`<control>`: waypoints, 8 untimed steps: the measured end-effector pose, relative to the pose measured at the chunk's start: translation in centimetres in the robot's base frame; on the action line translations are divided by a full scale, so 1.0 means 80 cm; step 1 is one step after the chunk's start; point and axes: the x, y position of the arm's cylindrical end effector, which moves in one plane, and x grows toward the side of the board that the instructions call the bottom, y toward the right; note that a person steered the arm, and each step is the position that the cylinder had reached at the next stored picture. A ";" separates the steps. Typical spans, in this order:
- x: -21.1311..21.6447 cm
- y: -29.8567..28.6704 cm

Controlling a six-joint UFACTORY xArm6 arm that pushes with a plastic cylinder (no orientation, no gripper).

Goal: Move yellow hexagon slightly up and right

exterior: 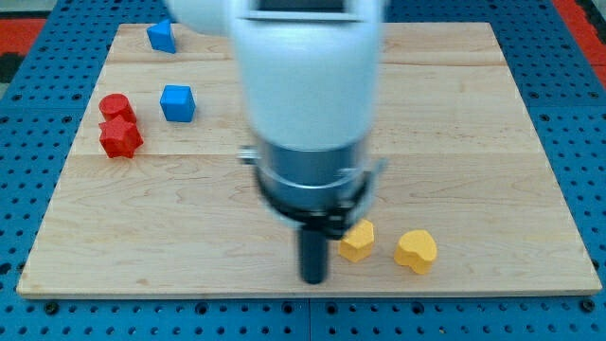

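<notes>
Pale wooden boards, joined into one table top (492,142), are laid over a blue perforated surface (28,38) that is seen on every side of it.

Nearest the view's bottom, my tip (313,279) is seen as the blurred lower end of a dark rod, set down on the wood close to the board's bottom edge. No gripper is carried by the arm, so nothing is held or clamped; only the rod end meets the table.

Just to the view's right of the tip, and slightly higher, the yellow hexagon (357,241) is found. The rod does not touch it, though the two are very close. Further to the view's right, near but apart from the hexagon, a yellow heart-shaped block (416,250) is placed.

Above the tip, the arm's dark collar and large white body (308,85) are seen, blurred, and the middle of the board is covered by them.

Toward the view's left, a red cylinder (115,106) is set touching a red star-like block (121,138) just below it. Beside them to the right a blue cube (177,102) is placed. Farthest away, near the top left corner, another blue block (162,36) of unclear shape is seen.
</notes>
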 end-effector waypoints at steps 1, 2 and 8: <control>-0.020 0.008; -0.045 0.020; -0.074 0.056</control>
